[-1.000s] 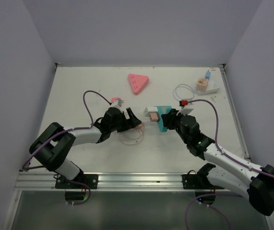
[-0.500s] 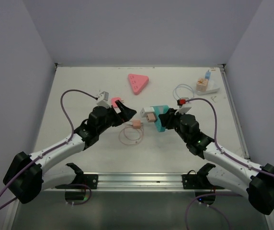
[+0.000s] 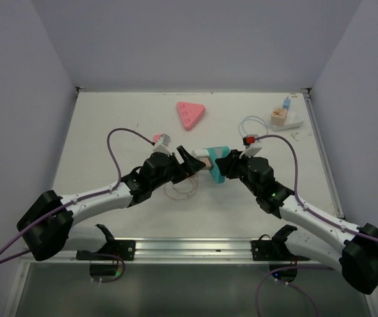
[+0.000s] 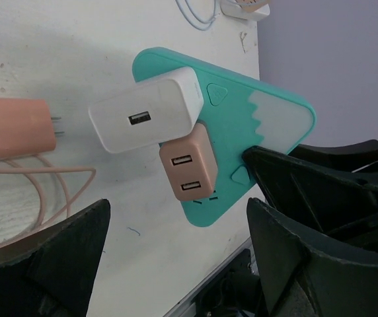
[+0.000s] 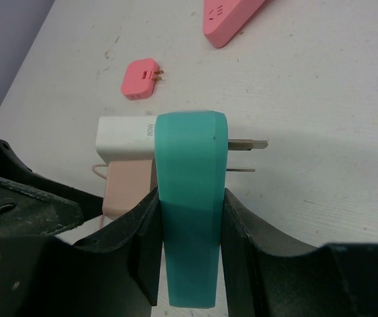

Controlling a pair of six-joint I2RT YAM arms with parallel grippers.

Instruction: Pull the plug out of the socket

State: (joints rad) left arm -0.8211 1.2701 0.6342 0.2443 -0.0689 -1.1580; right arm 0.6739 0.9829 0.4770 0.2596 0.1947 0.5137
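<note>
White plug [image 4: 146,109] juts level from the teal socket [image 4: 238,129] (gripped on edge).

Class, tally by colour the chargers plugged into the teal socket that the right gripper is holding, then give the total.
White charger: 1
Peach charger: 1
Total plugged into the teal socket: 2

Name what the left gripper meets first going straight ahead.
Probably the peach plug in the teal socket, dead ahead of the left gripper; the white plug beside it may touch first.
</note>
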